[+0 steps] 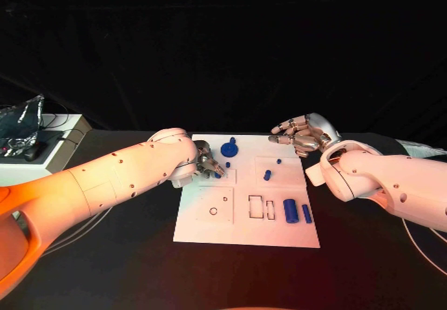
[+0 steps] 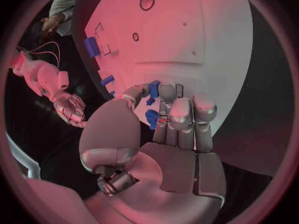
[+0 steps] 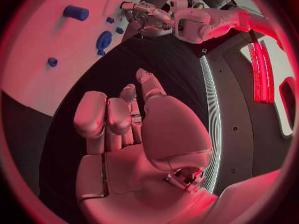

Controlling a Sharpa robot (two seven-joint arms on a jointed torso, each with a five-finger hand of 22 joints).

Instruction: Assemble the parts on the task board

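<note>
The white task board (image 1: 244,229) lies in the middle of the black table. My left hand (image 1: 204,163) rests over its far-left corner, thumb and fingers closed round a small blue part (image 2: 151,118) that shows as a blue sliver (image 1: 217,173) beside a rectangular recess. My right hand (image 1: 303,136) hovers over the board's far-right edge, fingers loosely apart and holding nothing; the right wrist view shows its bare palm (image 2: 69,107). Loose blue parts lie on the board: a round knobbed piece (image 1: 230,149), a short peg (image 1: 267,174), a cylinder (image 1: 290,208) and a bar (image 1: 307,213).
A white box with electronics (image 1: 33,152) stands at the table's far left, with cables trailing beside it. The board has a round hole (image 1: 213,210) and rectangular slots (image 1: 255,205) in its near half. Black table surrounds the board.
</note>
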